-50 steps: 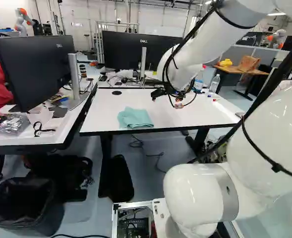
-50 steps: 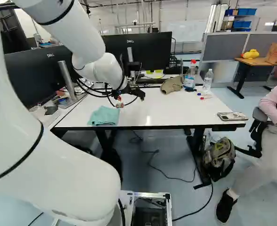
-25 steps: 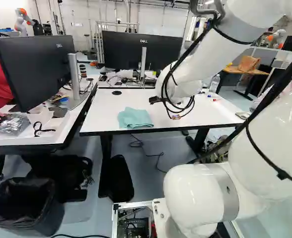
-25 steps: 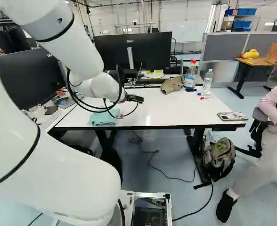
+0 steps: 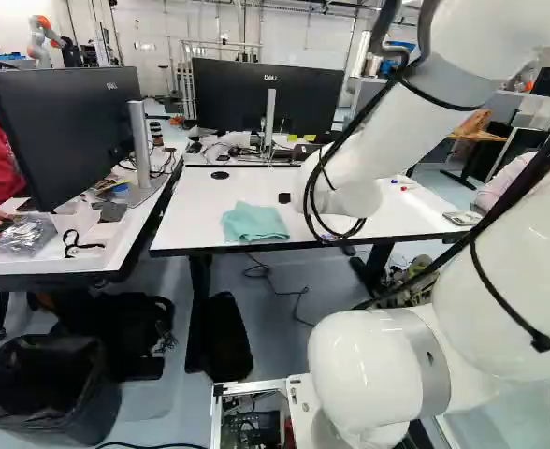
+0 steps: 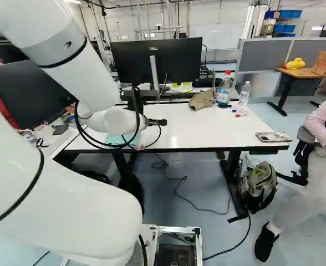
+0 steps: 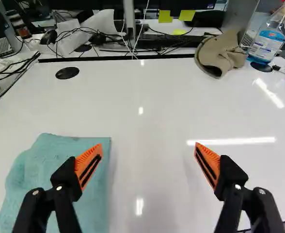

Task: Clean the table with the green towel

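Note:
The black gripper (image 6: 158, 122) hangs over the white table (image 6: 207, 130), ahead of the arm's white wrist. In the wrist view the gripper (image 7: 148, 158) stands wide open, orange pads apart, bare tabletop between them. The green towel (image 5: 254, 223) lies on the table near its front edge. In the wrist view the towel (image 7: 40, 170) lies under and beside one finger, which hides part of it; the other finger is over bare table. Arm and cables partly cover the towel in the right base view.
At the table's back right are a beige cap (image 6: 202, 100), a spray bottle (image 6: 223, 91), a clear bottle (image 6: 244, 94) and markers (image 6: 242, 114). A phone-like item (image 6: 273, 136) lies at the right edge. A monitor (image 5: 267, 95) stands behind; another robot (image 5: 45, 37) is far off.
The arm's wrist has swung lower and turned, so the gripper now points away over the table. Towel and base have not moved. The fingers show no visible change.

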Available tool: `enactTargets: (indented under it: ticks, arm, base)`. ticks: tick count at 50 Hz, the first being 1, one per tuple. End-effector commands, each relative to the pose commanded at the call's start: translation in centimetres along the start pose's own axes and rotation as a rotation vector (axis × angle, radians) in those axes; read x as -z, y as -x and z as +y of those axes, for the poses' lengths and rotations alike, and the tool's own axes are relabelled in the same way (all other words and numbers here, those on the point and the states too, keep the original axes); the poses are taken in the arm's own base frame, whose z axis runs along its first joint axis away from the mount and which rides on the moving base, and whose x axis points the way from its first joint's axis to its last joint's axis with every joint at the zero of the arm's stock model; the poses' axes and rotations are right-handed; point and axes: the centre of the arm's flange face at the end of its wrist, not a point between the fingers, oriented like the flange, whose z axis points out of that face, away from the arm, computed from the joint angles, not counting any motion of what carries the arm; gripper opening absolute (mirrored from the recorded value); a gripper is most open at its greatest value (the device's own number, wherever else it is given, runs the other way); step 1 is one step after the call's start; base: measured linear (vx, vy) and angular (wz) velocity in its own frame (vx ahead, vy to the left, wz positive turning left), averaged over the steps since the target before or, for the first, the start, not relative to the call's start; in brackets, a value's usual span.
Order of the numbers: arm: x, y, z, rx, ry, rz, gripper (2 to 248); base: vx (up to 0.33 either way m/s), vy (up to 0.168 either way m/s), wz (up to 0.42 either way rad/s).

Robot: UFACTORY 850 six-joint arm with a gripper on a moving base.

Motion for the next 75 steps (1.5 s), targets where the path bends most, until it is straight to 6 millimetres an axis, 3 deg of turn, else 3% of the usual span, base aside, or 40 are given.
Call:
enactTargets:
  ticks: [37,75]
  arm:
    - [2.0,4.4,-0.5,0.008,-0.016,0.14,247]
    - [3.0,6.2,-0.7,0.01,-0.023,0.195,247]
  base:
    - [0.0,0.0,0.0]
    - [0.0,0.0,0.0]
